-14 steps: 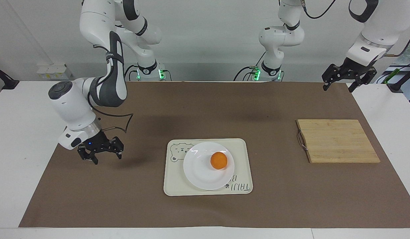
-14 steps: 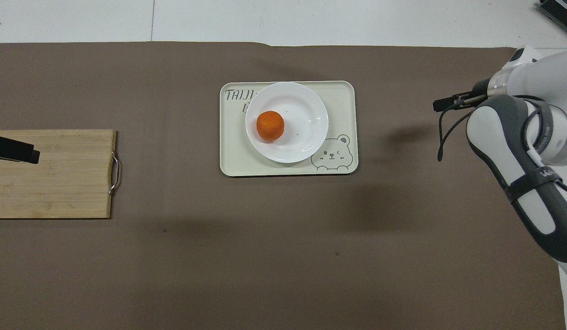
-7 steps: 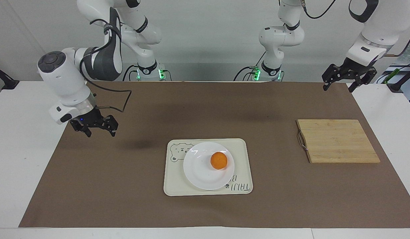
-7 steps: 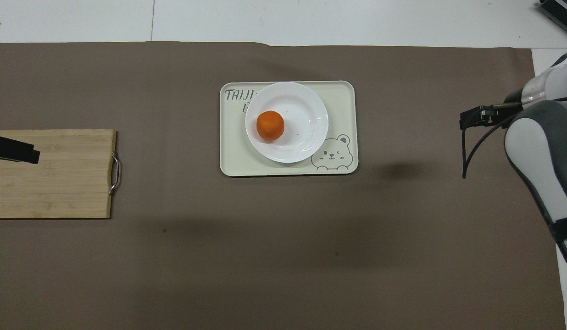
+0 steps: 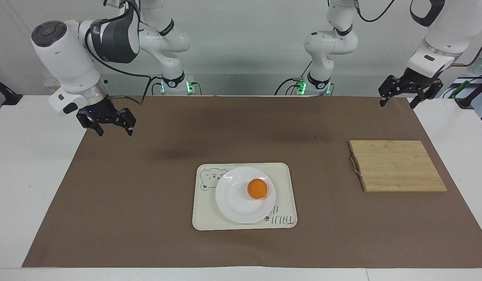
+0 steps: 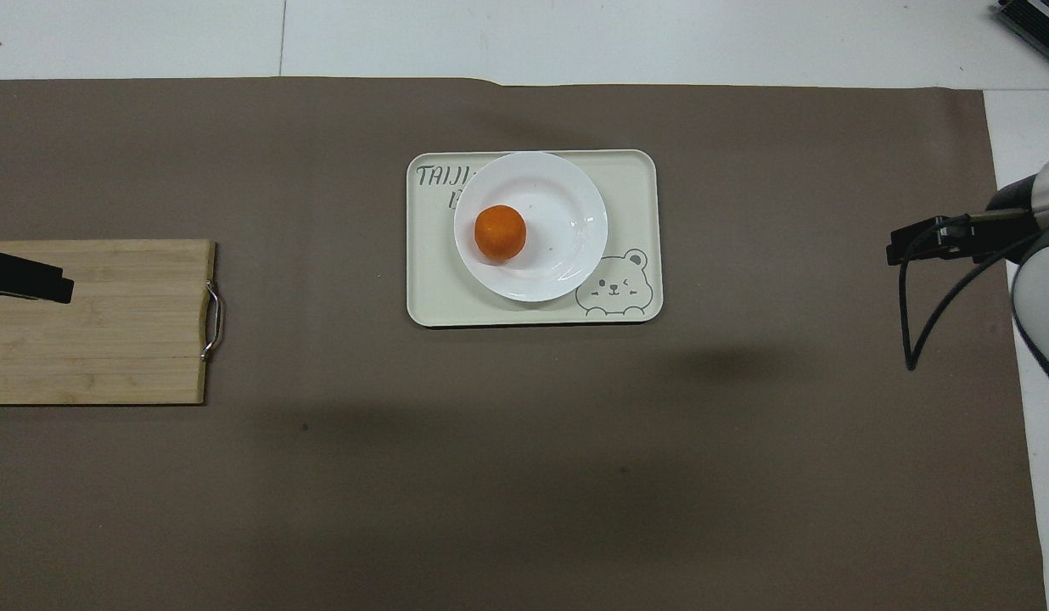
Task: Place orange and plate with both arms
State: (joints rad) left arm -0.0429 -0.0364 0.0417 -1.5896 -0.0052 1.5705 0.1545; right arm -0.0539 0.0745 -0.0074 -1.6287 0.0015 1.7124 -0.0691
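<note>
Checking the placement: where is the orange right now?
The orange sits on the white plate, which rests on the bear tray mid-table.

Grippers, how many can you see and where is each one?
2. The right gripper hangs open over the mat's edge at the right arm's end; the left gripper hangs open over the cutting board.

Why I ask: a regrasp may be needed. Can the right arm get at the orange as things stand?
Probably yes. The orange sits uncovered on the plate, and the right end effector hangs open over bare mat with nothing between them.
</note>
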